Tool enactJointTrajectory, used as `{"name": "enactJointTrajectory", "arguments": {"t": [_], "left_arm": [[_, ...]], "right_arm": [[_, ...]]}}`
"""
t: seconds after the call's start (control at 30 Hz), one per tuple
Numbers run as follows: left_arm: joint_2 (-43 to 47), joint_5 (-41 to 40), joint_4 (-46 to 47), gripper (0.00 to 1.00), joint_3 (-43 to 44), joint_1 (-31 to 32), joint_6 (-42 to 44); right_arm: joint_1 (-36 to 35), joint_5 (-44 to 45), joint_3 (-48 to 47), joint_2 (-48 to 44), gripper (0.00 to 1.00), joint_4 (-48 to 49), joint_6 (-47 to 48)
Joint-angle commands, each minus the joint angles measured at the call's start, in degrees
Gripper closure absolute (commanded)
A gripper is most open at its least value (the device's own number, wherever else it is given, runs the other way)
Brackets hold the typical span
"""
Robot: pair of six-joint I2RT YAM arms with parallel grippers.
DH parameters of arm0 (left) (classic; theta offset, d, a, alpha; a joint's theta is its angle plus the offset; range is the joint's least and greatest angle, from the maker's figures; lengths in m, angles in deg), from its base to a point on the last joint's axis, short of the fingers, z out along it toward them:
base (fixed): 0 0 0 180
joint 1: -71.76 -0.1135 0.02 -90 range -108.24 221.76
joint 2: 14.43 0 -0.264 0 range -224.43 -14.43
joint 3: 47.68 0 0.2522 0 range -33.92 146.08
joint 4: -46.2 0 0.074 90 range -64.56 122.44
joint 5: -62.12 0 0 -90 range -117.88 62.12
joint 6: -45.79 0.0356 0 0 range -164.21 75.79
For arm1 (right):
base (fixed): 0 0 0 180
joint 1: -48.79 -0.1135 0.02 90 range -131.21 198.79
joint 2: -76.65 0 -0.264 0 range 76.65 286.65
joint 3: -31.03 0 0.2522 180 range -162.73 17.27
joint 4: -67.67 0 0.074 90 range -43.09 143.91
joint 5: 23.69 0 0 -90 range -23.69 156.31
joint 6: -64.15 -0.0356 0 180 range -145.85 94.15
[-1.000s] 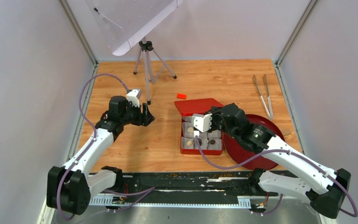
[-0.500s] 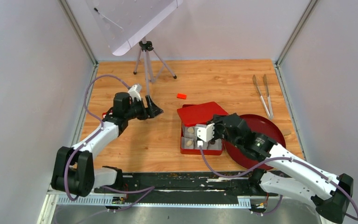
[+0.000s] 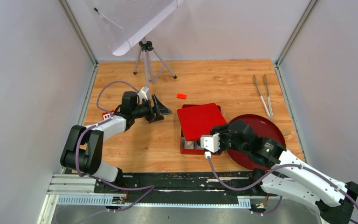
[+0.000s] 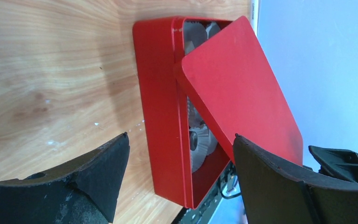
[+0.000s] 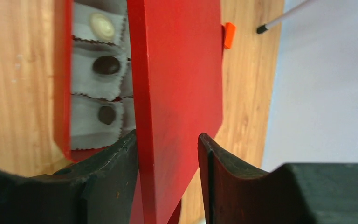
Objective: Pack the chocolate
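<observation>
"Chocolate (image 5: 106, 65) first: how did it look, and where was it?"

"Tiny pieces, each in a white crinkled paper cup (image 5: 86, 126) inside the red box (image 5: 61, 93). The right wrist view showed three in a row along one wall: a cream-white round piece (image 5: 101, 22), a dark brown oval, and a smaller dark brown piece (image 5: 106, 114). Any others were hidden under the red lid (image 3: 199, 120). It sat tilted and askew over the box, with only a strip of cups showing along one side."

"And the right gripper (image 5: 168, 137)?"

"Partly open. The lid's near edge stood between its fingers, with the thin rim close against one of them. The jaws were parted wider than that rim, so as far as the view showed the lid was not clamped. It carried nothing else."

"The left gripper (image 4: 180, 136)?"

"Spread wide and empty. It was held over the wooden table (image 3: 130, 144) left of the box, apart from it and pointing at its side."

"Anything around the box?"

"A dark red plate (image 3: 261, 126) lay just right of it, partly under the right arm. Metal tongs (image 3: 263, 95) lay beyond the plate, and a small orange-red block (image 3: 181, 96) sat just behind the lid."
</observation>
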Motion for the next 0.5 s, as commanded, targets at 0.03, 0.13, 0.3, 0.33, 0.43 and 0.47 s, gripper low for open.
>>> {"name": "enactJointTrajectory", "arguments": {"t": [0.03,0.13,0.3,0.33,0.43,0.47], "left_arm": [[-2.81,0.95,4.00,0.12,2.11,2.93,-0.83],[-4.86,-0.17,2.56,0.12,3.47,3.88,0.87],[-7.24,-1.07,1.55,0.13,5.31,5.46,1.81],[-7.57,-1.21,1.06,0.13,5.72,5.68,2.10],[-8.38,-1.79,-1.26,0.14,7.06,5.99,3.24],[-8.41,-1.99,-2.16,0.16,7.45,6.00,3.66]], "right_arm": [[-0.34,-9.22,-0.11,-2.58,0.51,-5.38,-3.92],[-0.38,-13.88,1.38,-3.00,0.50,-7.19,-4.90],[-0.59,-16.72,6.19,-2.77,0.45,-4.07,-7.03],[-0.60,-16.82,7.29,-2.50,0.45,-3.07,-7.22],[-0.56,-16.87,8.33,-2.35,0.44,-0.76,-8.52],[-0.59,-16.13,7.51,-2.12,0.44,-0.09,-10.29]]}}
